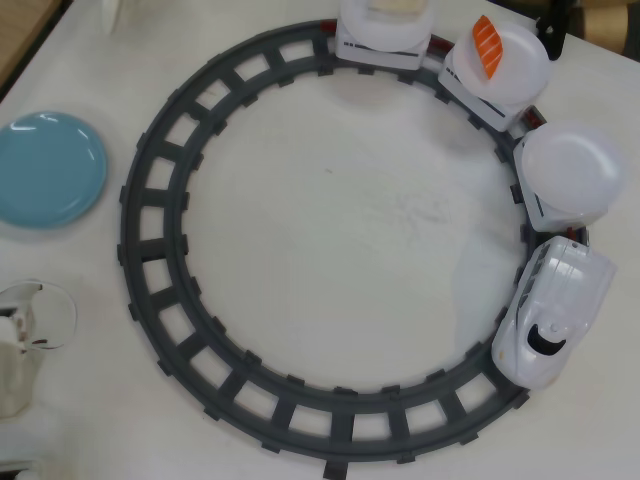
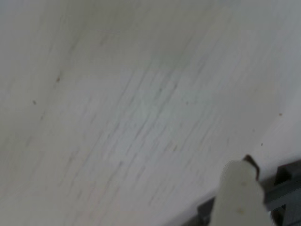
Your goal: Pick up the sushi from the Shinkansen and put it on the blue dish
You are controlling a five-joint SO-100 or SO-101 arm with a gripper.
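While the sushi (image 1: pixel 487 45) sat on a white plate (image 1: pixel 510 60) riding the 2nd car behind the Shinkansen (image 1: pixel 552 310), that train was parked on the right side of the grey track (image 1: pixel 160 190) in the overhead view. The blue dish (image 1: pixel 48 168) was way off left, outside the loop. Wrist view only caught 1 pale fingertip (image 2: pixel 240 197) over the table (image 2: pixel 117 94), so I couldn't tell how open the claw was.

Dark grey circular track (image 1: pixel 160 190) sits on a scuffed white tabletop (image 1: pixel 340 220), orange sushi piece (image 1: pixel 397 8) up top.
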